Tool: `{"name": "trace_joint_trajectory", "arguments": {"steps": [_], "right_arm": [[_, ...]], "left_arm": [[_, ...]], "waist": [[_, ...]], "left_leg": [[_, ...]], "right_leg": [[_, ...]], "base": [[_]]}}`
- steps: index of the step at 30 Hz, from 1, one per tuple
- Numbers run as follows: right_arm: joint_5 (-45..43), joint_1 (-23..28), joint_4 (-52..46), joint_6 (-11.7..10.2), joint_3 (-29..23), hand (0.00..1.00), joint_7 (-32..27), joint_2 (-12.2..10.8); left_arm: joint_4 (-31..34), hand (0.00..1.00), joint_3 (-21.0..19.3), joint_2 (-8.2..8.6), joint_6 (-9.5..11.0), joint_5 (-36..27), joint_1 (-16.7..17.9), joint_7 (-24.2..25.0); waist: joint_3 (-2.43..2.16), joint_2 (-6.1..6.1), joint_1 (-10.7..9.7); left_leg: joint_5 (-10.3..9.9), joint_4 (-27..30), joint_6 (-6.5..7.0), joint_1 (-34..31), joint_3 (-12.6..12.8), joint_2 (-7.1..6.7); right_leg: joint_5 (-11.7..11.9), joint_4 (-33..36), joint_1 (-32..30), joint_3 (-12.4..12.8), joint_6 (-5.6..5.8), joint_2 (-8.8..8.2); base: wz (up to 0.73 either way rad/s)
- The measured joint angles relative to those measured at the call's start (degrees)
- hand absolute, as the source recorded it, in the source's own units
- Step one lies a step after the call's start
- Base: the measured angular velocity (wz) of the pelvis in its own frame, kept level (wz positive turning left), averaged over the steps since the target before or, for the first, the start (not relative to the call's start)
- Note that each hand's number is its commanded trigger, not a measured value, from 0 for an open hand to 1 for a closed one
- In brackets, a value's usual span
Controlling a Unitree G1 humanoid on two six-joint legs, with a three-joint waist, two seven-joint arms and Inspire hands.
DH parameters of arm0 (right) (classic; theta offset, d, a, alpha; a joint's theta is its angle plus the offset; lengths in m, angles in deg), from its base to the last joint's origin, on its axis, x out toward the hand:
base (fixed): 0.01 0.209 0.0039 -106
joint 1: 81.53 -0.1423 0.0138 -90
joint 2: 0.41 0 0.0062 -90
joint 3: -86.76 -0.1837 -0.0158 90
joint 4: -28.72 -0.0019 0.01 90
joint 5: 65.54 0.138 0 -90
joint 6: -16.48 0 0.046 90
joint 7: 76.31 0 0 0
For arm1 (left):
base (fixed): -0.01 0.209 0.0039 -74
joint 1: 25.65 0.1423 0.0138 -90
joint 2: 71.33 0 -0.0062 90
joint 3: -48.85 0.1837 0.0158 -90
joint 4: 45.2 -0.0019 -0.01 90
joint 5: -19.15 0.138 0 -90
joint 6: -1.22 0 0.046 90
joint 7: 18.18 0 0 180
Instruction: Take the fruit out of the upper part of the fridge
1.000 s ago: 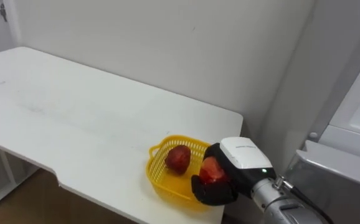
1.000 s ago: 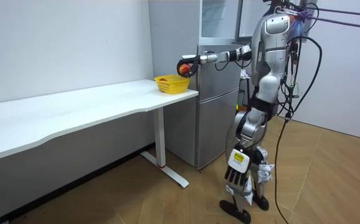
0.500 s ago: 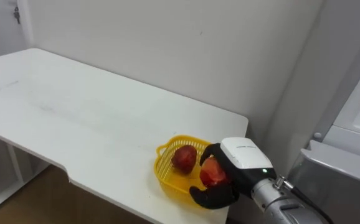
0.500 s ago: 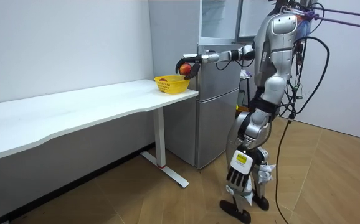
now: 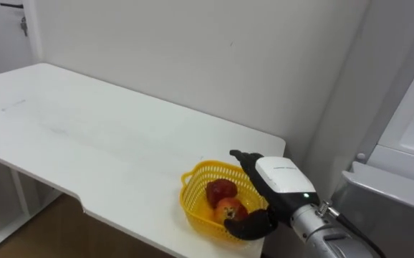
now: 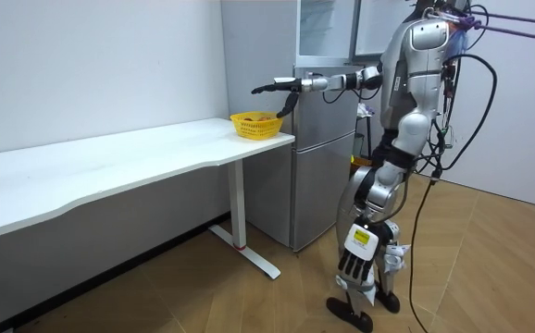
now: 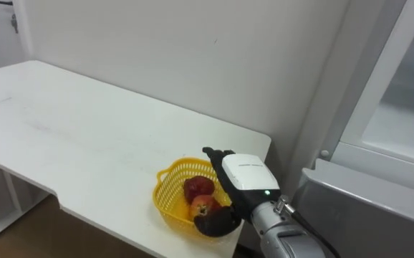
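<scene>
Now we find our right hand [image 5: 278, 185] at the lower right of the eye views, fingers spread and relaxed, holding nothing, poised over the yellow basket [image 5: 193, 209]. Two fruits lie inside the basket: a red-orange fruit [image 5: 230, 211] nearest the hand, and a darker red fruit [image 5: 220, 190] just beside it, higher in the frame. The basket sits at the corner of the white surface [image 5: 85, 136]. In the room view we stand before the fridge [image 6: 325, 139], arm stretched out over the basket.

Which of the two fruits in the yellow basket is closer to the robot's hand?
The orange-tinged fruit, just beside the open right hand's thumb; the darker red fruit lies farther off in the yellow basket.
</scene>
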Motion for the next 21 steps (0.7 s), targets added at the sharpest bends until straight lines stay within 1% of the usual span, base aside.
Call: {"name": "trace_joint_trajectory", "arguments": {"steps": [5,14,16,17,19,21], "right_arm": [[0.0,0.0,0.0,0.5,0.0,0.0,0.07,0.0],[0.03,0.0,0.08,0.51,0.0,0.0,0.06,0.0],[0.11,0.0,0.07,0.52,0.0,0.0,0.06,0.0],[0.12,0.0,0.07,0.53,0.0,0.0,0.06,0.0],[0.09,-0.09,-0.03,0.51,-0.01,0.0,0.03,-0.02],[0.16,-0.42,-0.03,0.46,-0.02,0.0,-0.07,-0.02]], "left_arm": [[0.0,0.0,0.0,0.0,0.0,0.13,-0.02,0.04],[0.01,0.0,0.07,0.0,-0.01,0.17,0.0,0.03],[0.18,0.0,0.06,-0.01,-0.03,0.2,0.05,0.0],[0.2,0.0,0.06,-0.02,-0.03,0.21,0.06,-0.01],[0.2,0.0,0.06,-0.08,-0.02,0.2,0.03,-0.04],[0.2,0.0,0.08,-0.06,0.0,0.12,-0.02,-0.04]], "waist": [[-0.04,-0.05,0.01],[-0.04,-0.06,-0.02],[-0.18,-0.24,-0.03],[-0.14,-0.18,-0.06],[-0.27,-0.35,-0.03],[-0.28,-0.34,-0.13]], "left_leg": [[0.0,-0.01,0.0,0.12,0.02,0.0],[0.0,-0.03,0.0,0.13,0.03,0.0],[0.0,-0.04,0.0,0.04,0.03,0.0],[0.0,-0.04,0.0,0.04,0.03,0.0],[0.0,-0.05,0.0,0.02,0.02,0.0],[0.0,-0.04,0.0,0.14,0.05,0.0]], "right_leg": [[0.0,0.0,0.1,0.01,0.0,0.0],[0.0,-0.03,0.21,-0.03,0.0,0.01],[0.0,-0.06,0.19,-0.04,0.0,0.0],[0.0,-0.07,0.18,-0.05,0.0,0.0],[0.0,-0.07,0.11,-0.06,0.0,0.05],[0.01,-0.07,0.12,0.0,0.0,0.05]], "base": [[0.0],[0.0],[0.0],[0.0],[0.0],[0.0]]}}
